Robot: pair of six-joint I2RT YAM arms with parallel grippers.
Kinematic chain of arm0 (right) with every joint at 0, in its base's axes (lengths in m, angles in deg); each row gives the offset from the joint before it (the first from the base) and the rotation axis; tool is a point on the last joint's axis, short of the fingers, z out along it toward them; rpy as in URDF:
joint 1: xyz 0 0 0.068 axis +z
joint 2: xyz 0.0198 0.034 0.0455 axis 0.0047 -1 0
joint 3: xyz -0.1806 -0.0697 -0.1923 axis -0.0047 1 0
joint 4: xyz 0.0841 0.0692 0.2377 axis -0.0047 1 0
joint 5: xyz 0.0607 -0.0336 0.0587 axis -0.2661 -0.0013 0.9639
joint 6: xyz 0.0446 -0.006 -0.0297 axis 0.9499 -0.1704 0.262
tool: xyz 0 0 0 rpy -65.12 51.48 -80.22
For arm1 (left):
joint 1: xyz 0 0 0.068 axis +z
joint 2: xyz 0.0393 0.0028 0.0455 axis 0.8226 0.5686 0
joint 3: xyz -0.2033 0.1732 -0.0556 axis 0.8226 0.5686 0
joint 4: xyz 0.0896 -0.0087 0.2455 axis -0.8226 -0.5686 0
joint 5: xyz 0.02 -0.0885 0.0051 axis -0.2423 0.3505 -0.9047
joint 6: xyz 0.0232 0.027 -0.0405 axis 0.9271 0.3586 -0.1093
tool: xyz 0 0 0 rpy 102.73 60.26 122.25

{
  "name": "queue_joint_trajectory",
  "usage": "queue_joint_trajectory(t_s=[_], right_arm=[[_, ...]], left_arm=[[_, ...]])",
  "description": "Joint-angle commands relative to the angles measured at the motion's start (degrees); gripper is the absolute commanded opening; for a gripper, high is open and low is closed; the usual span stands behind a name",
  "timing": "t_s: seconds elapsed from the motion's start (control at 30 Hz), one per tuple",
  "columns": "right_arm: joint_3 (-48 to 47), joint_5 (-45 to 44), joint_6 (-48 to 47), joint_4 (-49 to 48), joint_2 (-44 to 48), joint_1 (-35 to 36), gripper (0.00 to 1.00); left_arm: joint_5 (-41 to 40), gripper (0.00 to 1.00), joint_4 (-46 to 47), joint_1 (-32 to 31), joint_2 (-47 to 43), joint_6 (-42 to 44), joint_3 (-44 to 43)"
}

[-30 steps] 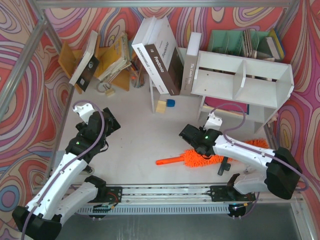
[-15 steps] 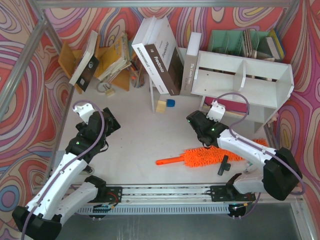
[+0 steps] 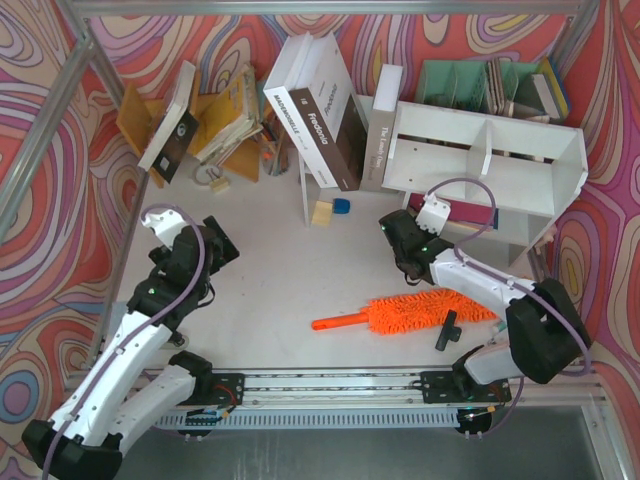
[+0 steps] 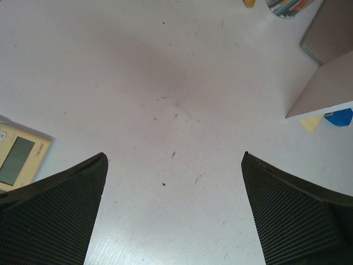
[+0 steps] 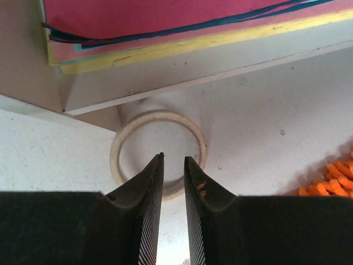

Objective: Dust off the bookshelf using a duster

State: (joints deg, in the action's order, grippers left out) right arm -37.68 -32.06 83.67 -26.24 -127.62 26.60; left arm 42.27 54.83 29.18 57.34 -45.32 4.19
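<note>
Orange duster (image 3: 410, 312): lies flat on the table (image 3: 290, 280), in front of the bookshelf (image 3: 520, 150) and apart from it; fluffy head to the right, slim handle pointing left. Nothing holds it.
Right gripper (image 5: 172, 160): jaws almost together, only a thin slit between them, gripping nothing; a fleck of orange fluff clings to one finger. It hovers low at the bookshelf's near left corner, over a white ring (image 5: 157, 115), with red and yellow sheets (image 5: 165, 16) on the board just ahead.
Left gripper (image 4: 174, 155): jaws spread wide and empty, above bare table, a calculator (image 4: 19, 160) at its left.
Step in hand: judged, dusting is not under way, since the duster is on the table.
Risk, collision: the right gripper is close to the lower board and the ring; a push forward could knock either.
Risk, grip: the handle is the end farther from this gripper; closing on the shaggy head instead could give a loose, slipping hold.
</note>
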Motion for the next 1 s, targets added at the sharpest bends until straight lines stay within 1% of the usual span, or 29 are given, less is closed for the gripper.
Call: queue_joint_trajectory(t_s=[0.0, 0.13, 0.2, 0.27, 0.43, 0.77, 0.87, 0.97], right_arm=[[0.80, -0.05, -1.34, -2.29, -1.31, -1.35, 0.29], [0.84, 0.23, -1.53, -1.82, -1.04, -1.70, 0.30], [0.81, 0.97, -1.57, -1.23, 0.00, -1.70, 0.34], [0.45, 1.69, -0.39, 0.95, 1.03, -1.68, 0.41], [-0.10, 3.87, 5.57, 12.80, 4.72, -1.70, 0.48], [2.74, 5.05, 23.39, 40.34, 19.50, -0.59, 0.53], [4.55, 6.51, 26.39, 43.61, 21.53, -0.56, 0.55], [6.43, 8.59, 29.94, 45.71, 21.62, -0.58, 0.55]], left_arm=[[-1.14, 0.98, 0.19, -0.13, -0.48, 0.98, 1.18], [-1.33, 0.98, 0.25, -0.19, -0.78, 1.00, 1.65], [-1.33, 0.98, 0.27, -0.19, -0.78, 0.97, 1.68], [-1.33, 0.98, 0.31, -0.13, -0.60, 0.99, 1.60], [-1.21, 0.98, -0.26, -0.14, -0.12, 0.73, 1.08], [-0.54, 0.98, 0.60, -0.11, 1.16, 0.76, 1.23], [-0.38, 0.98, 0.78, -0.17, 1.30, 0.66, 1.32], [-0.27, 0.98, 0.80, -0.12, 1.13, 0.68, 1.32]])
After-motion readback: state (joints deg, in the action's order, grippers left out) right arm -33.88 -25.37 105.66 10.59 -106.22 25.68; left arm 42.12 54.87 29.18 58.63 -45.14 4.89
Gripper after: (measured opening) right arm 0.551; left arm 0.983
